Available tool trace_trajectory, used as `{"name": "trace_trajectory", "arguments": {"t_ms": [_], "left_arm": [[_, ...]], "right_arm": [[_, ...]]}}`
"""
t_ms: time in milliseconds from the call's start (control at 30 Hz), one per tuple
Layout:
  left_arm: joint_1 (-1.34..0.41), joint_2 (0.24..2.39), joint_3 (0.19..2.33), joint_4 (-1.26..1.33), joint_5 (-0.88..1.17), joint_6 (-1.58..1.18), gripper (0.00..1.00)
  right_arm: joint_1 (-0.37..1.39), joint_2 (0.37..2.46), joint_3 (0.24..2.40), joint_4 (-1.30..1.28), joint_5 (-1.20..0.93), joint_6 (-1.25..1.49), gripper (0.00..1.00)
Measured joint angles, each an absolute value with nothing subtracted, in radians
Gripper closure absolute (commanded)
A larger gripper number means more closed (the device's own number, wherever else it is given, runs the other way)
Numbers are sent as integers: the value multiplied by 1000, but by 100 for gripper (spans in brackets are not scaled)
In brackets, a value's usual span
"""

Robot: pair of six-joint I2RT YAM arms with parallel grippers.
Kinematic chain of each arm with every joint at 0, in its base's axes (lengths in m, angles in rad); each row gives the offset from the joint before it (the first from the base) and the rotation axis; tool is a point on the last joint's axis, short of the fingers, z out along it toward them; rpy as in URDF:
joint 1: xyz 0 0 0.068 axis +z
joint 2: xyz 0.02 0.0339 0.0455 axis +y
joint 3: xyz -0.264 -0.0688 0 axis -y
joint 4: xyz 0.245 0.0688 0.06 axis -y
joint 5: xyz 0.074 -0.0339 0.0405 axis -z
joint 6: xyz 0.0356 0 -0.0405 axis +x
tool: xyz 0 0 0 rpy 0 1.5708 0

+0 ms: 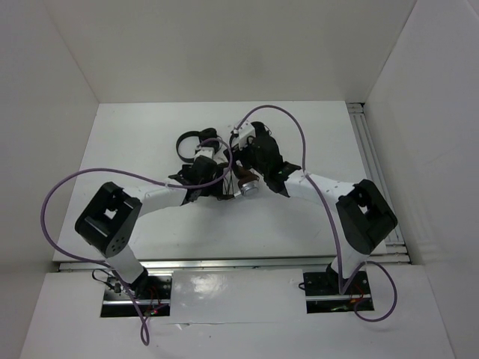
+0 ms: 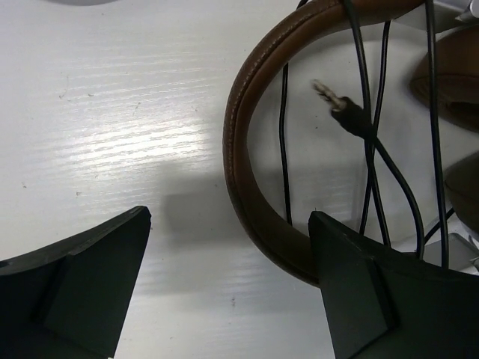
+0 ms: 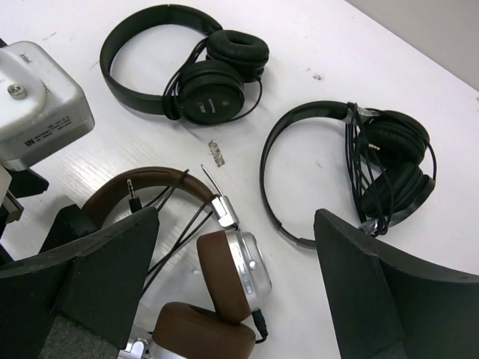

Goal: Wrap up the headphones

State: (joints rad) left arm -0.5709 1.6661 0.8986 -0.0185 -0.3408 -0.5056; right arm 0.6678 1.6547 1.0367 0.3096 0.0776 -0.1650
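The headphones (image 3: 224, 277) lie on the white table (image 3: 314, 45), brown ear pads folded together beside a silver earcup (image 3: 256, 263). In the left wrist view the brown headband (image 2: 239, 149) curves past the inner side of my right-hand finger (image 2: 352, 284). The thin black cable (image 2: 374, 142) runs in several strands across the headband, with its jack plug (image 2: 331, 97) lying loose inside the arc. My left gripper (image 2: 230, 218) is open and empty, low over the table beside the headband. My right gripper (image 3: 236, 218) is open and empty above the earcup. In the top view both grippers (image 1: 203, 176) (image 1: 262, 158) meet over the headphones (image 1: 247, 187).
Two all-black headphones lie beyond the brown pair, one at the far left (image 3: 187, 67) and one at the right (image 3: 359, 164) with its cable bundled on it. One black pair also shows in the top view (image 1: 194, 140). White walls (image 1: 60, 60) enclose the table.
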Motion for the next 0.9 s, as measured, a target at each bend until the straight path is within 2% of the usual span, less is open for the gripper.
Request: {"name": "trace_trajectory", "arguments": {"t_ms": [200,233,267,700,900], "left_arm": [[-569,1650,888,-26,-342,-520,0],[-567,1640,882,-27,-341,-524,0],[-566,1626,876,-28,-342,-529,0],[-561,1324,905,-130,-415,-554,0],[-572,1156,921,-281,-449,-636,0]], "right_arm": [[668,1652,1036,309,102,-160,7],[668,1651,1035,309,106,-157,6],[668,1648,1031,310,111,-153,0],[668,1554,1007,294,123,-94,0],[679,1478,1058,121,176,14,0]]}}
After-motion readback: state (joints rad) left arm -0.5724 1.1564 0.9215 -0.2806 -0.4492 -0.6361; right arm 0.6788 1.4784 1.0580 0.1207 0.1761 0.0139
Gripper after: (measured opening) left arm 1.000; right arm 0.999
